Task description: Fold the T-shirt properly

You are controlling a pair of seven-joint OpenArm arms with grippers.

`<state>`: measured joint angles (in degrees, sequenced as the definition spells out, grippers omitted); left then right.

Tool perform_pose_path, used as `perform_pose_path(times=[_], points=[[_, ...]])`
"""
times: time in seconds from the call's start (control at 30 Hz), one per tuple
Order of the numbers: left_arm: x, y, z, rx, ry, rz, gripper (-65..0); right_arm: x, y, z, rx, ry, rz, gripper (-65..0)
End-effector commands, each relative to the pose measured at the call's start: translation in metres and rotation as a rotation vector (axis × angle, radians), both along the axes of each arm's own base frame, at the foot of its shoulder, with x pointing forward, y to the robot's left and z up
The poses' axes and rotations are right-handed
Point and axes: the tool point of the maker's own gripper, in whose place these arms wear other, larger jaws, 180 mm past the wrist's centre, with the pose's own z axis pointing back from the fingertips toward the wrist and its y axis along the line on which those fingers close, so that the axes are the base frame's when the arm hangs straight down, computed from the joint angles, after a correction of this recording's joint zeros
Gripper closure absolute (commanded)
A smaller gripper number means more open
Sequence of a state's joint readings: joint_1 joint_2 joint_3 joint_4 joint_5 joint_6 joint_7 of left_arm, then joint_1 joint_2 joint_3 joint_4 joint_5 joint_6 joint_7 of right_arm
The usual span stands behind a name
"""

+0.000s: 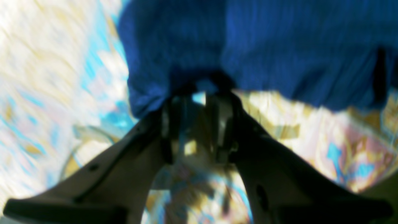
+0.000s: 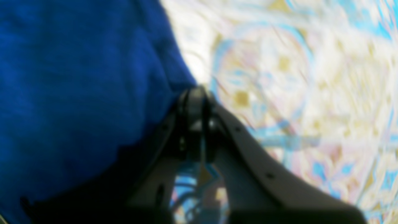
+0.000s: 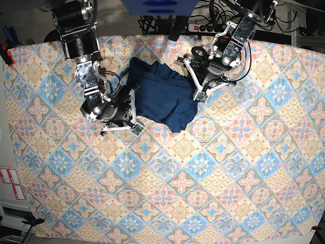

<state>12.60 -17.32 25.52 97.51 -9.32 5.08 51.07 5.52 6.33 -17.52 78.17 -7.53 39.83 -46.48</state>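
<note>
The dark navy T-shirt (image 3: 163, 95) lies bunched on the patterned tablecloth (image 3: 213, 168), at the back middle of the base view. My left gripper (image 3: 193, 80) is at its right edge. In the left wrist view its fingertips (image 1: 199, 93) are just below a gathered bit of the blue T-shirt (image 1: 264, 46), with a narrow gap showing lower between the fingers. My right gripper (image 3: 134, 109) is at the shirt's left edge. In the right wrist view its jaws (image 2: 196, 93) are pressed together where the T-shirt (image 2: 77, 87) edge meets them. Both wrist views are blurred.
The pastel tile-patterned cloth (image 2: 295, 77) covers the whole table. Cables and a power strip (image 3: 203, 23) lie behind the table's back edge. Both arm bases stand at the back, left (image 3: 76, 30) and right (image 3: 244, 25).
</note>
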Motion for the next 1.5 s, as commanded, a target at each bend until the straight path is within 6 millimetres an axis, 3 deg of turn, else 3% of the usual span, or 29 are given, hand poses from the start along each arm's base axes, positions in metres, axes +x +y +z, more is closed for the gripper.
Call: perform_pose_path(times=[0.0,0.13,0.37,0.5,0.63,0.77,0.97,1.17,1.27,1.47], points=[[0.011,0.006,0.005,0.009,-0.039,0.0,-17.5,-0.006,0.003,0.0,0.011,-0.001,0.012,-1.5],[0.027,0.02,-0.008,0.052,-0.03,0.017,-17.5,-0.026,-0.015,-0.005,-0.031,0.01,0.026,-1.5],[0.08,0.026,-0.003,0.066,-0.115,0.039,-17.5,-0.057,-0.033,-0.002,-0.064,0.005,0.045,-1.5],[0.112,0.013,-0.008,0.046,-0.135,0.066,-17.5,-0.065,-0.047,0.007,-0.098,-0.021,0.068,-1.5],[0.137,-0.019,-0.008,0.026,-0.194,0.005,-17.4,-0.066,-0.044,0.026,-0.096,-0.078,0.094,-1.5],[0.15,-0.054,-0.007,0.012,-0.228,-0.061,-17.0,-0.062,-0.043,0.055,-0.093,-0.167,0.114,-1.5],[0.16,-0.069,0.019,-0.033,-0.291,-0.073,-16.8,-0.067,-0.031,0.073,-0.061,-0.216,0.13,-1.5],[0.147,0.016,0.063,-0.044,-0.36,0.182,-16.8,-0.076,0.034,0.082,0.051,-0.233,0.247,-1.5],[0.123,0.067,0.079,-0.044,-0.377,0.339,-16.8,-0.078,0.065,0.091,0.107,-0.248,0.294,-1.5],[0.064,0.141,0.089,0.007,-0.387,0.538,-16.9,-0.072,0.119,0.113,0.228,-0.28,0.311,-1.6]])
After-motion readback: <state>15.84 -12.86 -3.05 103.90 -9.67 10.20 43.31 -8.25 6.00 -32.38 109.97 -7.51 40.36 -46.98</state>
